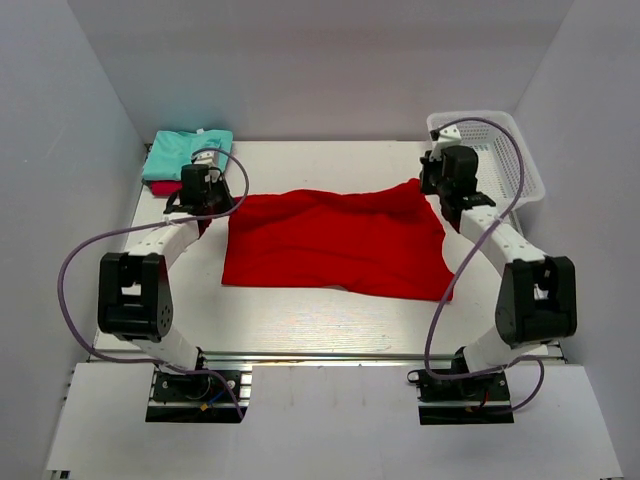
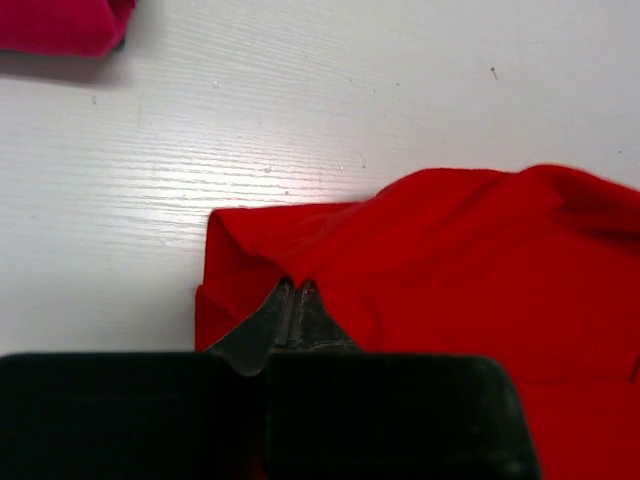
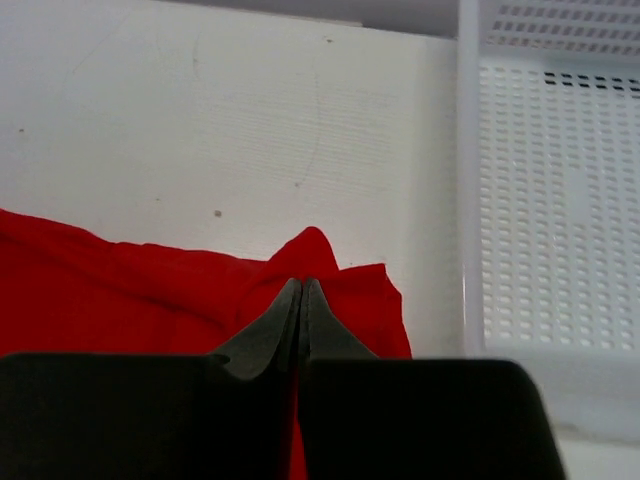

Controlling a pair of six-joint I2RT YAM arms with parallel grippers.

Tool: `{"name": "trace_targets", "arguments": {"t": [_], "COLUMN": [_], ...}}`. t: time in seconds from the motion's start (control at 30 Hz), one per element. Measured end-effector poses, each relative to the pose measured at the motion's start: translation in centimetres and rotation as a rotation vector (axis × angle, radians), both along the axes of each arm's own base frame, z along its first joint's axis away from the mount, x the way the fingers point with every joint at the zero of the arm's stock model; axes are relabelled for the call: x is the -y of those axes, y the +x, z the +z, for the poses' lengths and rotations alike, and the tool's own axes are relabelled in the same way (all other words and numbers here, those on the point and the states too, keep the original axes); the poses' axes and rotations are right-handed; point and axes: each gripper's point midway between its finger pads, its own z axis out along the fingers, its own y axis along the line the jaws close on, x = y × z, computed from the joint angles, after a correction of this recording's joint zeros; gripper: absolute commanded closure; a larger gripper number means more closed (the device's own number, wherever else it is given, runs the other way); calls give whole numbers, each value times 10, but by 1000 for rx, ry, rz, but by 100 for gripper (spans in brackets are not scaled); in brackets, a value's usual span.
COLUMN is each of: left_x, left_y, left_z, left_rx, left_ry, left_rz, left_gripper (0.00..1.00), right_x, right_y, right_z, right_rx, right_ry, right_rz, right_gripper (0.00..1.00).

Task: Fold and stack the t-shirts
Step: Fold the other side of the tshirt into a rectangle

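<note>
We see the large bright red cloth t-shirt spread across the middle of the white table, lying between the two arms. The left claw is closed, its tips pinching a raised fold of red cloth at the shirt's left edge. The right claw is also closed, gripping the shirt's far right corner, just beside the white plastic mesh basket. In the far left corner of the table we find the mint green folded t-shirt resting on top of the crimson-pink t-shirt, both apart from the red one.
</note>
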Motion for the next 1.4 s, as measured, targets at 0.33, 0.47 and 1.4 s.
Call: {"name": "trace_targets", "arguments": {"t": [0.33,0.47,1.4], "left_x": [-16,-18,-41], "left_y": [-14,-24,-101], "left_z": [11,1,-41], "left_rx": [62,49,-96], "left_ry": [136,175,137], "left_rz": [-30,-63,146], "left_gripper": [100,100,0], "right_x": [23,30,56], "right_y": [-71,-91,-198], "right_z": [-11,-2,-104], "right_rx": [-30,-7,-351], "right_ry": [55,72,175], "right_rz": [-112,-144,-397], "right_gripper": [100,100,71]}}
